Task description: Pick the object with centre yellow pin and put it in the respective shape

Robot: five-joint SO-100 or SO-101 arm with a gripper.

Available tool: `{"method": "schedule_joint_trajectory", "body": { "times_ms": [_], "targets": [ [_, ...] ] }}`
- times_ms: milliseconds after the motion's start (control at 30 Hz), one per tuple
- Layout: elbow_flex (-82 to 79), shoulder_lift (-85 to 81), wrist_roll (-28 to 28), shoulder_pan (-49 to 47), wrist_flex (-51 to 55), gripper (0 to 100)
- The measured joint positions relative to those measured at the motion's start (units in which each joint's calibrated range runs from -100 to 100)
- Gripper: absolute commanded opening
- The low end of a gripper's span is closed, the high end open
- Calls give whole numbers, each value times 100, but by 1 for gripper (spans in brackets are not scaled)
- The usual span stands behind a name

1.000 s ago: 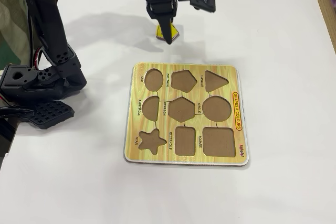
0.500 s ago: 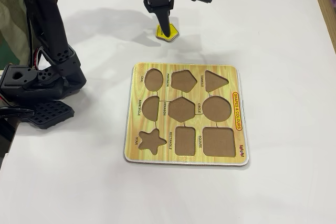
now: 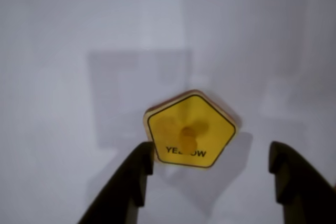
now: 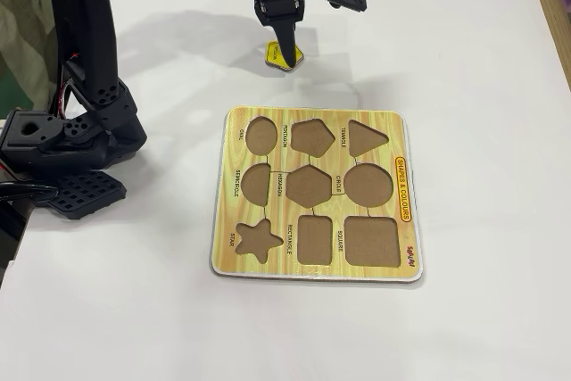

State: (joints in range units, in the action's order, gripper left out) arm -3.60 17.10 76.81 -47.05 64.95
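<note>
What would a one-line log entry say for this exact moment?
phase: pre-grasp | gripper: open, straddling yellow pentagon piece | piece: flat on table, not gripped | puzzle board: all cutouts empty

the yellow pentagon piece [image 3: 190,131] looks like thin board faced with smooth printed paper, faintly glossy, with a darker layered edge showing along its upper side. its centre peg [image 3: 188,137] is blurred, seemingly smooth yellow plastic. the gripper [image 3: 210,174] fingers [image 3: 134,174] are matt black plastic, slightly grainy. the table [image 4: 500,86] is a smooth white surface with a soft, low sheen. the puzzle board [image 4: 406,211] carries a glossy printed wood-grain face in yellow-green, while its cut-out recesses show dull, raw brown fibreboard. the arm base [image 4: 71,136] is matt black plastic, partly perforated.
</note>
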Motion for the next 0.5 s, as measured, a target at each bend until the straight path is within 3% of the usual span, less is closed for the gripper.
{"method": "schedule_joint_trajectory", "body": {
  "times_ms": [500],
  "targets": [
    [9,189,0,75,0,24]
  ]
}}
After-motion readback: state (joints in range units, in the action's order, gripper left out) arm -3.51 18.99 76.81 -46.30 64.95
